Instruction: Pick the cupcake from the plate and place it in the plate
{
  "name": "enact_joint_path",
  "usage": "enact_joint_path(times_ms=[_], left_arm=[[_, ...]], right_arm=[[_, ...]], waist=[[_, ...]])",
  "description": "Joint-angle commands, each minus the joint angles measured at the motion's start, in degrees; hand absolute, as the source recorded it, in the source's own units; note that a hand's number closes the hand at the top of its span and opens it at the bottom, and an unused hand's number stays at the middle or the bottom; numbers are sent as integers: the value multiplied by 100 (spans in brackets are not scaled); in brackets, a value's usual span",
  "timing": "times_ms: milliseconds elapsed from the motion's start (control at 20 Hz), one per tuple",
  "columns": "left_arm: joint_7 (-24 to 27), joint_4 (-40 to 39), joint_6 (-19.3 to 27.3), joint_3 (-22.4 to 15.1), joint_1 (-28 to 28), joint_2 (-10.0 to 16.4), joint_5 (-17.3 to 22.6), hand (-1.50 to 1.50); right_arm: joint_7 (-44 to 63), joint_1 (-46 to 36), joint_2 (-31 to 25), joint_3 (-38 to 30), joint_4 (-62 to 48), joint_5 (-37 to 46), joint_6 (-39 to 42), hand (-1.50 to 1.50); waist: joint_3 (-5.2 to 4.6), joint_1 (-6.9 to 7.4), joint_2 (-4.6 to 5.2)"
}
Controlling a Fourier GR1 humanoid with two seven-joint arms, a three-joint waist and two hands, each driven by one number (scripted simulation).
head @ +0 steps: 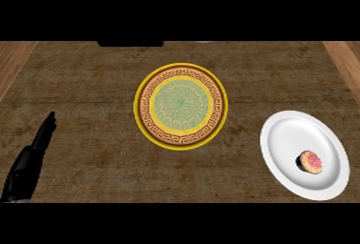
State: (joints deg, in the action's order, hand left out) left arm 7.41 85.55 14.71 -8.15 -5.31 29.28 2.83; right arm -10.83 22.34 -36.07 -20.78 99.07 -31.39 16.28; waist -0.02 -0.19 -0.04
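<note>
A small cupcake (311, 161) with pink topping and a dark base lies on its side on the white plate (295, 138) at the right of the counter. A yellow-rimmed plate (181, 106) with a brown patterned band and a green centre sits in the middle, bare. My left hand (32, 159) shows at the lower left, fingers straight and pointing up, holding nothing, well apart from both plates. My right hand is out of the picture.
The counter top is dark brown with lighter wooden strips along the left and right edges (14, 57). A dark object (130, 43) sits at the far edge, top centre.
</note>
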Motion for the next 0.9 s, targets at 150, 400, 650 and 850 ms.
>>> enact_joint_path(times_ms=[150, 400, 650, 850], left_arm=[[-77, -206, -34, -34, 220, -173, -198, 0], [-9, -148, -189, 96, 270, -161, -144, 0], [107, -425, -173, 215, 386, -310, -313, 0], [35, -65, -341, 249, 66, -227, -246, 0]], right_arm=[[964, -177, -759, 161, -34, 640, 266, -150], [1637, -1264, -1279, 603, -915, 847, 677, -150], [1464, -1493, -961, 1222, -1122, 1688, 959, -150], [1219, -2005, -1131, 1561, -1909, 2440, 1237, -150]], waist=[[0, 9, 7], [3, 120, 26], [3, 47, 16], [8, 128, 16]])
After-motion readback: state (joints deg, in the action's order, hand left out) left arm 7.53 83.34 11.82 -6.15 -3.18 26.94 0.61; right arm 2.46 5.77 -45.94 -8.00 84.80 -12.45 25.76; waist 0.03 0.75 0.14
